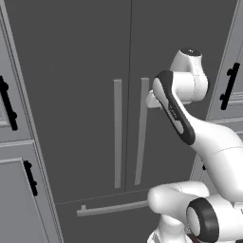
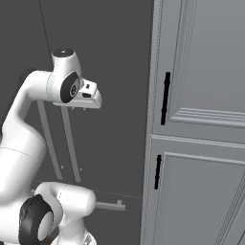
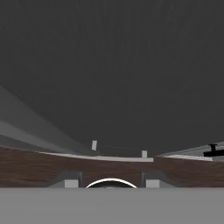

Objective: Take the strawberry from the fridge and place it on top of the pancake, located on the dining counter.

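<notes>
The fridge (image 1: 95, 95) stands shut, so the strawberry is presumably inside, unseen. The gripper (image 1: 151, 99) is in front of the right door, not yet on its handle. An incomplete grasp could slip off when pulling.

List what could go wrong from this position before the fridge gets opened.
1. The gripper is not yet on the right door handle of the closed fridge; a poor grip could slip off when pulling.
2. The two handles stand close together, so the fingers might catch the left door handle too.
3. The swinging door may hit the arm's elbow.
</notes>
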